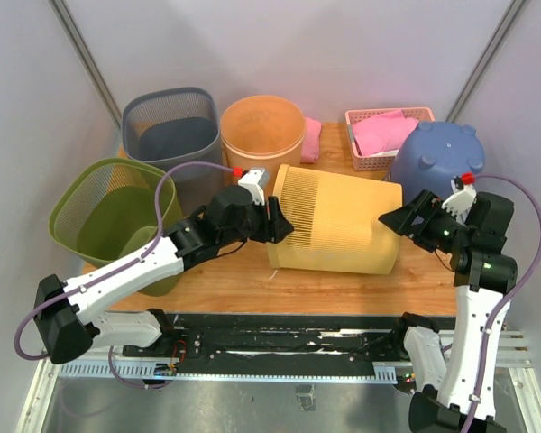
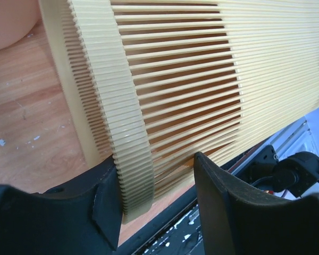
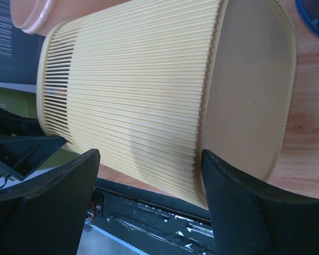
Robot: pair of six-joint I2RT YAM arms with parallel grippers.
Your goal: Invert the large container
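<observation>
The large container [image 1: 338, 221], a pale yellow slatted bin, lies on its side in the middle of the table [image 1: 243, 284], mouth toward the left of the top view and solid base [image 3: 252, 90] toward the right. An orange bucket [image 1: 261, 126] stands just behind it and a blue tub [image 1: 437, 158] is near its base end.

It looks like thin moulded plastic: probably light, fairly stiff at the rim band [image 2: 130, 133] and the base, springier along the ribbed wall. The ribs should give some bite, but a hard squeeze mid-wall could bow it in. The rim and the base edge are the sound places to hold.

The left end effector [image 1: 281, 224] sits at the mouth with its jaws part-way apart astride the rim band. In its wrist view one finger [image 2: 103, 204] lies against the band and a gap shows before the other, so I judge it not yet clamped.

The right end effector [image 1: 389, 219] hangs at the base end, jaws part-shut on either side of the wall and seemingly gripping it.

With the bin on its side, the turn looks about half done. Tipping it mouth-down probably needs both ends steadied.
</observation>
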